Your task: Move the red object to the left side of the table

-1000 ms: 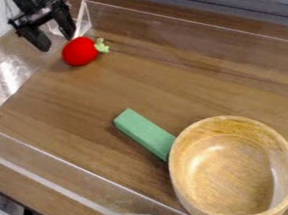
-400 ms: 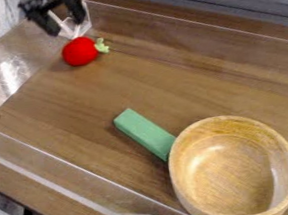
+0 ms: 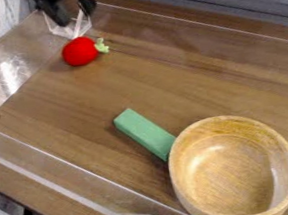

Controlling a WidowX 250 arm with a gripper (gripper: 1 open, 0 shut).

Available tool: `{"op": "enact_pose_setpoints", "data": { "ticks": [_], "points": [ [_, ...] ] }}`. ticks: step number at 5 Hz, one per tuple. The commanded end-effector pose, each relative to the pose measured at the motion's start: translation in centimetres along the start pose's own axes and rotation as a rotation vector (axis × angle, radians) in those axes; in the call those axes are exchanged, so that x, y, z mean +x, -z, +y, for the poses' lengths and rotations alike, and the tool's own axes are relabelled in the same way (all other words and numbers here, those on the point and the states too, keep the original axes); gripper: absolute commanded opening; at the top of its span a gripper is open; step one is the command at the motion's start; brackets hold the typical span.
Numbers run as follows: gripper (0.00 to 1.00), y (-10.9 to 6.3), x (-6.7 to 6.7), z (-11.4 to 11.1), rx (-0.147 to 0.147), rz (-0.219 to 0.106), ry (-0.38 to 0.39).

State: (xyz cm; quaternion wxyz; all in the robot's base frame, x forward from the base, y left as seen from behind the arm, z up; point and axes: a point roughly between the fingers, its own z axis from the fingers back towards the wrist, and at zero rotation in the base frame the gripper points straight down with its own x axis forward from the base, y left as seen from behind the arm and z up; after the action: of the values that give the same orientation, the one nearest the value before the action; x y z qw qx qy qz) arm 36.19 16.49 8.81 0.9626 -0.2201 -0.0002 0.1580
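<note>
From my remote station I counted one of everything on the table (image 3: 171, 80), a single brown wood-grain top fenced by low clear plastic walls. The biggest item on it was one round wooden bowl (image 3: 237, 172), sitting empty in the near right corner as the camera saw it. Next came one flat green block (image 3: 145, 133), lying at an angle with its lower end touching, or very nearly touching, the bowl's rim. The smallest thing was one red object (image 3: 81, 52), a round toy fruit with a little green leafy tip pointing right, resting on the wood near the far left corner, close to the back wall and well apart from the block and the bowl. There was one gripper (image 3: 68, 24), dark and partly cut off by the top edge of the view, hanging just above and behind the red fruit. Its fingers (image 3: 55, 24) were blurred, but I read them as spread wide apart, with nothing pinched between them, and I saw a sliver of table between their tips and the fruit, so it touched nothing.
</note>
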Motion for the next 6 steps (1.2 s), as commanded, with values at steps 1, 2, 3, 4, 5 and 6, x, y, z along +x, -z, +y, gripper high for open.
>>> {"op": "enact_pose_setpoints", "data": {
  "ticks": [1, 2, 3, 4, 5, 6],
  "points": [
    [1.00, -2.2, 0.2, -2.2, 0.014, -0.104, -0.015],
    [1.00, -2.5, 0.1, -2.1, 0.015, -0.097, 0.010],
    [1.00, -2.8, 0.0, -1.9, 0.018, -0.095, 0.030],
    [1.00, -3.3, -0.5, -3.0, 0.021, -0.082, 0.068],
    [1.00, -3.8, -1.0, -4.2, 0.023, -0.070, 0.110],
    [1.00, -4.1, -0.9, -5.8, 0.025, -0.057, 0.149]
  ]
}}
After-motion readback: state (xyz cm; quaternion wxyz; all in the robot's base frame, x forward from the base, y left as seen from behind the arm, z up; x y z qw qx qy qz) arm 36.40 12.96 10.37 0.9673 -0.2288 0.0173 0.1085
